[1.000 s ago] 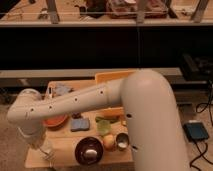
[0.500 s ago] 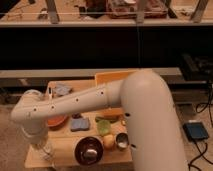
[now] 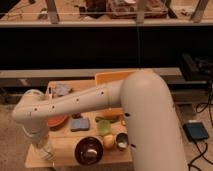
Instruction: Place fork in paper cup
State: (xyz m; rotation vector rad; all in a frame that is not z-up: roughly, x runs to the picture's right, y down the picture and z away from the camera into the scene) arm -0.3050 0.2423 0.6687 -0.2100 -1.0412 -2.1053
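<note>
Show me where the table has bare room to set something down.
Bare tabletop shows at the front, between the gripper, low at the left front corner, and the dark bowl. Another patch lies at the back, between the blue cloth and the orange tray. Crowded front right: bowl, yellow item, metal cup and green item sit close.

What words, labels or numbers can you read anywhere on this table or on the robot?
None: no readable text stands on anything in view.
The white arm shows only small dark dots, no lettering.
The gripper hangs at the table's front left corner; no label shows on it.
The brown bowl and small metal cup are unmarked.
</note>
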